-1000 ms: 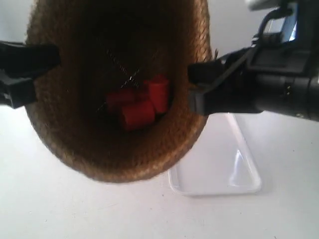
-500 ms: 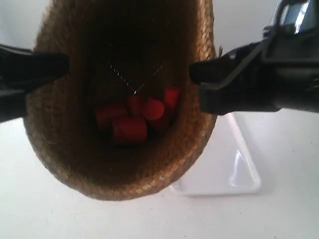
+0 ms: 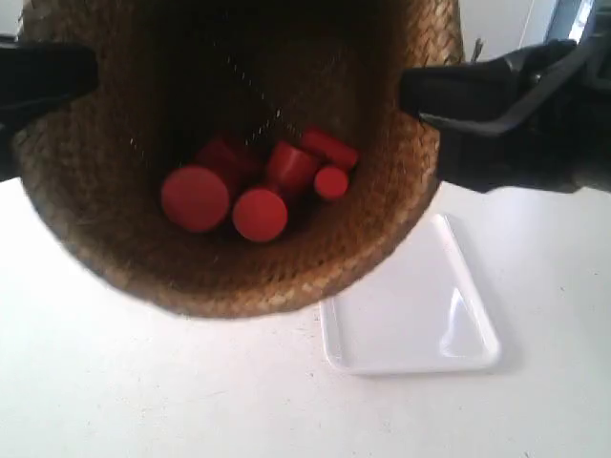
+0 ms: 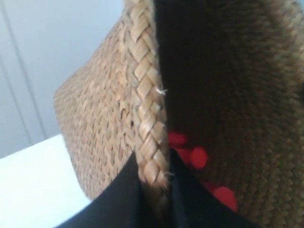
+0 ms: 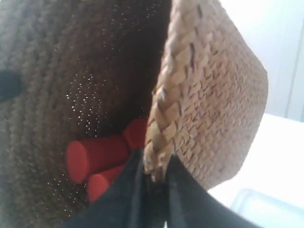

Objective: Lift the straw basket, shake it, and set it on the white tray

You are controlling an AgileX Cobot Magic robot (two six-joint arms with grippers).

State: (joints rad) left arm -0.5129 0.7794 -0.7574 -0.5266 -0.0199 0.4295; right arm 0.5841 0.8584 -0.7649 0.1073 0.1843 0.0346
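- From the exterior view, the straw basket (image 3: pixel 239 272) hung in the air close to the camera, tipped so its open mouth faced the lens.
- Several red cylinders (image 3: pixel 260 213) lay heaped against its inner wall.
- The arm at the exterior view's left (image 3: pixel 43 76) and the arm at the exterior view's right (image 3: pixel 496 95) each met the rim on opposite sides.
- The white tray (image 3: pixel 410 324) lay bare on the white surface (image 3: pixel 143 391); the basket's lower edge covered one of its corners.
- In the left wrist view, the left tool (image 4: pixel 153 166) pinched the braided rim, one black finger (image 4: pixel 121 194) outside the wall and the other inside. Red pieces showed deep in the basket.
- In the right wrist view, the right tool (image 5: pixel 154 166) was clamped on the rim in the same way, its fingers (image 5: pixel 126 190) astride the braid. Red cylinders rested within, and a corner of the tray showed beyond the basket's outer wall.
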